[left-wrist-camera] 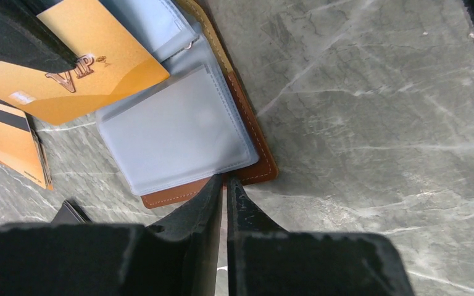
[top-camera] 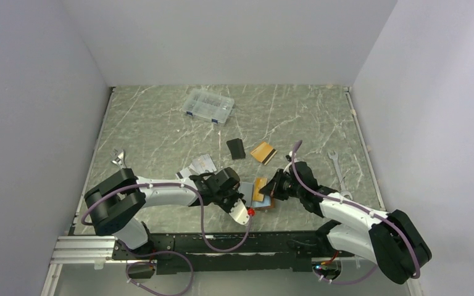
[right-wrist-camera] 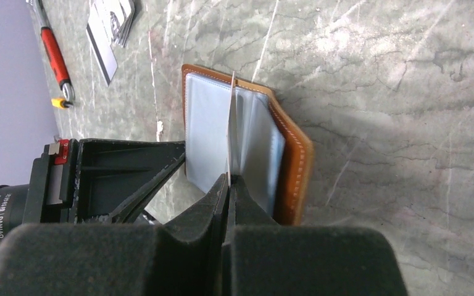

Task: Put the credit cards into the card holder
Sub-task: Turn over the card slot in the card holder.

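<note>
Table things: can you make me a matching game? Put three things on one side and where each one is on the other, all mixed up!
Things:
1. clear plastic compartment box
2. orange plastic VIP card
3. brown leather card holder

Places:
A. pinched in the right hand
B. lying open on the green marbled table
C. at the table's far end

Pairs: 1-C, 2-A, 3-B

Left arm [top-camera: 160,192] and right arm [top-camera: 355,217] have white links and black joints; a purple cable [top-camera: 202,228] loops along each. Fingers [left-wrist-camera: 185,234] are matt black wedges; a black motor [right-wrist-camera: 0,213] bears white lettering, perhaps "DAMIAO".
</note>
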Available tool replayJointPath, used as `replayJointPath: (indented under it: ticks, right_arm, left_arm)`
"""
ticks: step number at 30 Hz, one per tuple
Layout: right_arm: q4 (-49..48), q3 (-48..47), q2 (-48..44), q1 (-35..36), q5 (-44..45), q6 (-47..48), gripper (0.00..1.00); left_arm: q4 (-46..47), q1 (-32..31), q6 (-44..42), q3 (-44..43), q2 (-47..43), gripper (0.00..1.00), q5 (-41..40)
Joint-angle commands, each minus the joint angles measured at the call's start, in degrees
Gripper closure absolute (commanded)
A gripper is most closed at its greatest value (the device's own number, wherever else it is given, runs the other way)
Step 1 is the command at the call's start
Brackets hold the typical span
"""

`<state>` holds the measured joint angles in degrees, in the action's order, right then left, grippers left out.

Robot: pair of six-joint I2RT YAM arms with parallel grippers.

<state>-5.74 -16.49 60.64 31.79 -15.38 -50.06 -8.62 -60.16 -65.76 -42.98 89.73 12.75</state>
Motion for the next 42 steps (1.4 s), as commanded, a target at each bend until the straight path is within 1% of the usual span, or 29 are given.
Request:
replayJointPath:
  ticks: [1,7,12,16,18,25,29,38,40,42]
  right_arm:
    - [-5.2,2.0,-1.2,-0.1,-0.7,-2.9,1.00]
    - [-6.2,3.7,-1.0,0.0,-0.6,-4.2,1.00]
    - [-7.9,5.6,-1.1,0.0,-0.6,-6.0,1.00]
    - [-5.1,5.4,-4.6,0.0,0.9,-6.1,1.00]
    - [-4.6,5.1,-5.1,0.0,0.8,-6.1,1.00]
    - [-4.5,3.7,-2.6,0.3,-0.4,-5.6,1.00]
    - [-5.3,4.9,-2.6,0.5,-0.9,-6.1,1.00]
    - [-7.3,6.6,-5.7,0.6,-0.9,-7.2,1.00]
    - [-6.6,6.2,-7.3,0.6,0.1,-7.0,1.00]
    - [-5.7,5.7,-7.1,0.6,0.0,-6.5,1.00]
  left_arm:
    - [-1.7,-1.1,0.0,1.7,1.6,0.88,0.1]
    - [-3.3,-1.5,1.8,1.4,1.3,0.95,0.3]
    - [-5.0,-2.3,4.0,0.4,1.5,0.98,0.6]
    - [-5.9,-3.2,5.4,0.3,1.5,1.00,0.9]
    - [-6.2,-3.7,6.1,0.1,1.7,1.00,0.8]
    - [-8.0,-5.6,8.4,-0.4,1.7,1.00,1.0]
    - [-7.9,-5.9,9.0,0.1,1.7,1.00,0.7]
    - [-7.7,-6.2,10.1,-0.1,2.0,1.00,0.2]
    - [-7.7,-6.3,10.3,-0.1,2.0,1.00,0.1]
    - [-7.9,-6.3,10.2,-0.1,2.0,1.00,0.1]
